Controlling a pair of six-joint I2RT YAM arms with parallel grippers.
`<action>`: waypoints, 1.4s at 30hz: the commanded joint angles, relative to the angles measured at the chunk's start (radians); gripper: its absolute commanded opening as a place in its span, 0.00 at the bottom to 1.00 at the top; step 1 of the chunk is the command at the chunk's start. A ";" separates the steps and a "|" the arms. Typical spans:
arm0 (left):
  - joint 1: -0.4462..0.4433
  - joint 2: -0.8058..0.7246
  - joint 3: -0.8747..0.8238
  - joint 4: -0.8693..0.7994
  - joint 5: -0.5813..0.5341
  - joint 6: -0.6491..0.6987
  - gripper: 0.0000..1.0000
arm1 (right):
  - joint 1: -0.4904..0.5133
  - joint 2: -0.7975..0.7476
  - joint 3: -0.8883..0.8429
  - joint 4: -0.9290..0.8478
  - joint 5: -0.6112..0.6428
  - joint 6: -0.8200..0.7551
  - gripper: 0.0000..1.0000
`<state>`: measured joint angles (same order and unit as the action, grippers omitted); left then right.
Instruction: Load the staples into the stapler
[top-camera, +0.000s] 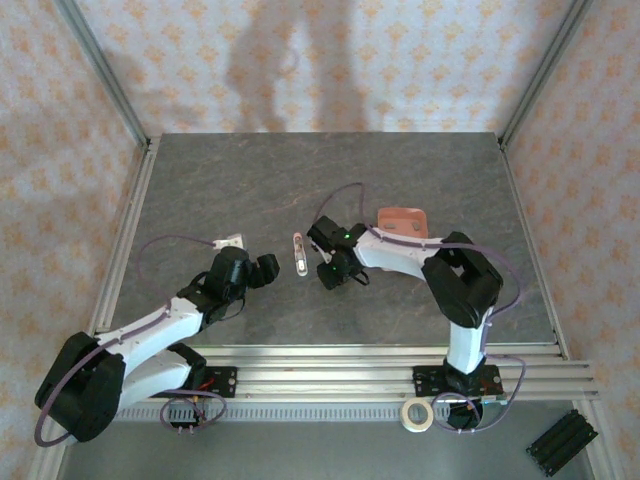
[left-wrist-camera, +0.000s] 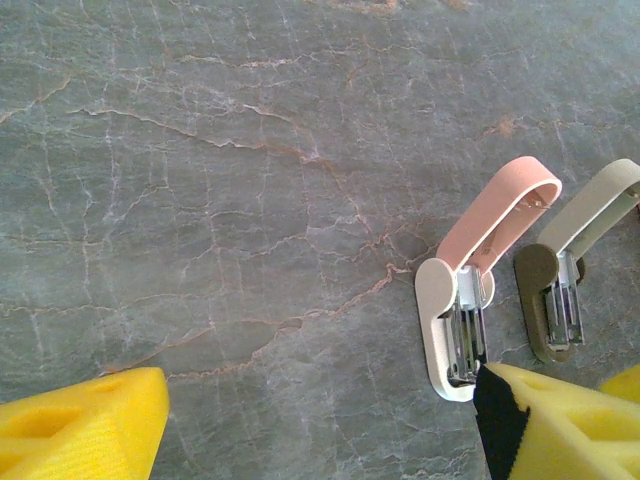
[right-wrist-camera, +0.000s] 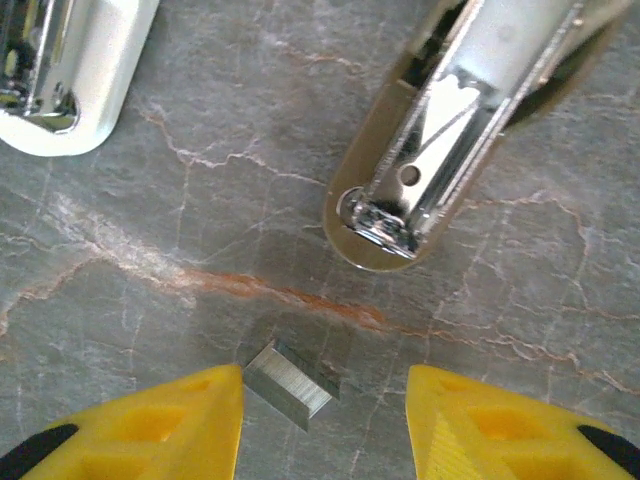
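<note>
The staples (right-wrist-camera: 290, 378) lie as one short silvery strip flat on the grey marbled bench (top-camera: 200, 190), between the yellow fingers (right-wrist-camera: 170, 425) of the right hand (right-wrist-camera: 325, 400); that hand stands partly apart and grips nothing; the strip sits just beside the finger at the left of the right wrist view and clear of the other. The stapler (left-wrist-camera: 447, 335) rests open near the middle of the bench, between the two hands in the top view; its pale pink lid (left-wrist-camera: 500, 215) is swung up from the white base, and the silver channel lies bare. Just beside it lies an olive stapler (left-wrist-camera: 545, 300), likewise open with a beige lid raised, a thin strip of bench between the two; the staples are near the olive stapler's rounded end but apart from it. The left hand (left-wrist-camera: 320, 420) is wide and empty, bare bench between its fingers; one finger is beside the near end of the white base, and whether it touches I cannot tell. A salmon-pink tray (top-camera: 402, 220) sits behind the right arm; a roll of tape (top-camera: 417, 414) lies by that arm's base.
</note>
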<state>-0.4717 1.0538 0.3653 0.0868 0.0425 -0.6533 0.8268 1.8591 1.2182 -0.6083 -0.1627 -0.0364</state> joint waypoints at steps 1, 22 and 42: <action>-0.003 -0.024 -0.006 -0.014 -0.042 0.012 0.81 | 0.006 0.025 0.038 -0.037 -0.011 -0.067 0.47; -0.003 -0.038 0.009 -0.041 -0.045 0.000 0.81 | -0.028 0.052 0.060 -0.088 -0.056 -0.057 0.22; -0.004 -0.030 0.011 -0.024 -0.038 -0.003 0.81 | -0.051 0.050 0.039 -0.113 -0.089 -0.034 0.32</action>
<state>-0.4713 1.0290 0.3653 0.0643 0.0357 -0.6544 0.7795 1.8839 1.2583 -0.6861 -0.2523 -0.0792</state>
